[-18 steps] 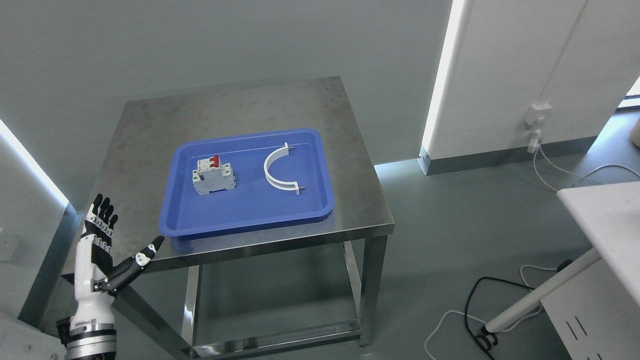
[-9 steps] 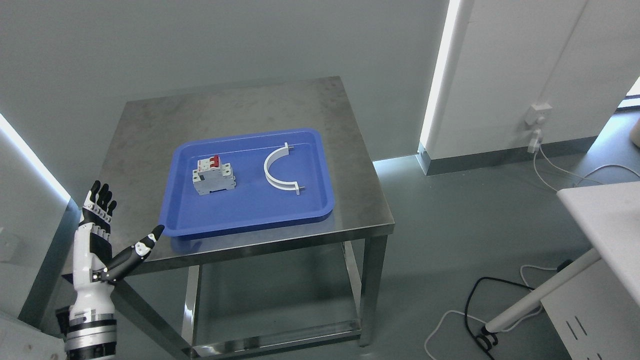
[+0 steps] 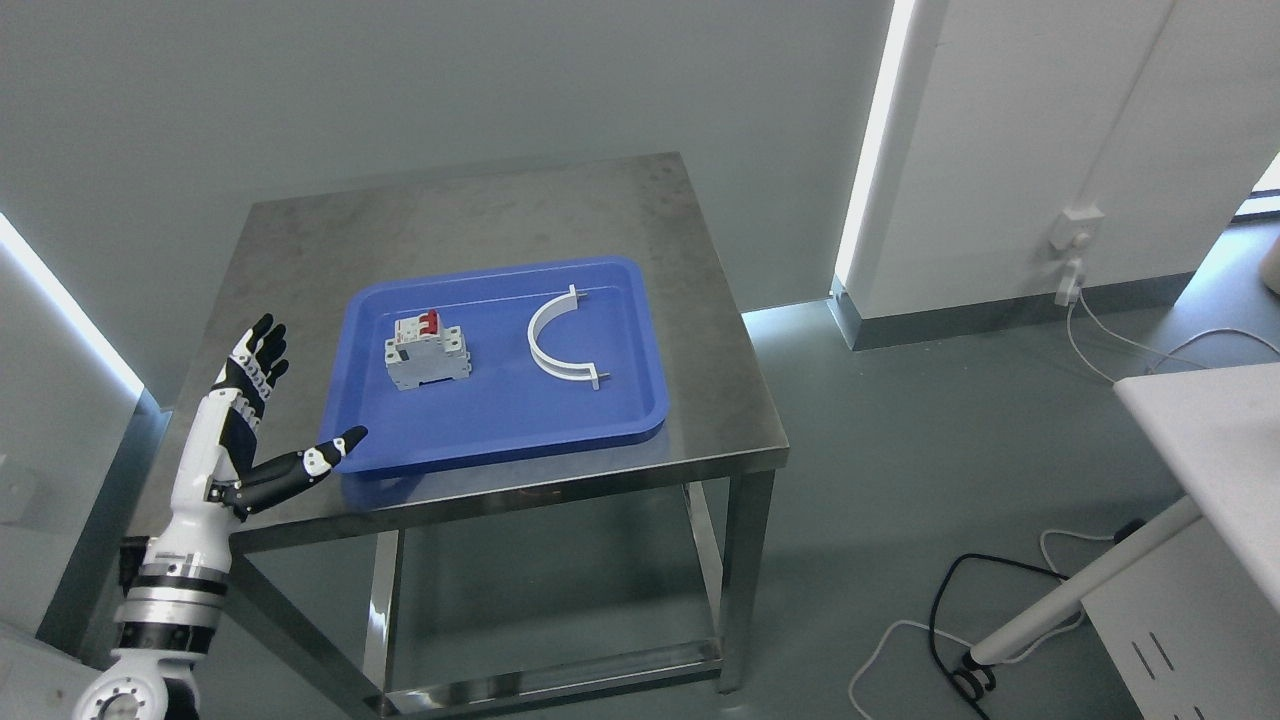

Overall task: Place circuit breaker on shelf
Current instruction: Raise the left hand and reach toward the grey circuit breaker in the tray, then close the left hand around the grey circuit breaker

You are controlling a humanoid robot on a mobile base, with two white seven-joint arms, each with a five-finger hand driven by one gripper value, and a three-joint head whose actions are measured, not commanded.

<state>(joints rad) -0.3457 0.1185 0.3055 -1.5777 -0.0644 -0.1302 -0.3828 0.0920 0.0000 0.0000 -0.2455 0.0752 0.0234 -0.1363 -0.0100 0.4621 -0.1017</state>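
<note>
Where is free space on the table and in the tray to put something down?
Bare steel table lies behind the blue tray and along its right side. Inside the tray, the front half is free. Crowded: the back, with circuit breaker and white curved bracket; the left hand hovers left.

I see a blue tray point(image 3: 500, 440) on my grey metal table point(image 3: 480, 210). The circuit breaker point(image 3: 427, 350) is light grey with red switches on top. Beside it is a white curved piece point(image 3: 556, 340). My left hand point(image 3: 240, 440) is white with black fingers. The floor point(image 3: 900, 480) is grey-green.
</note>
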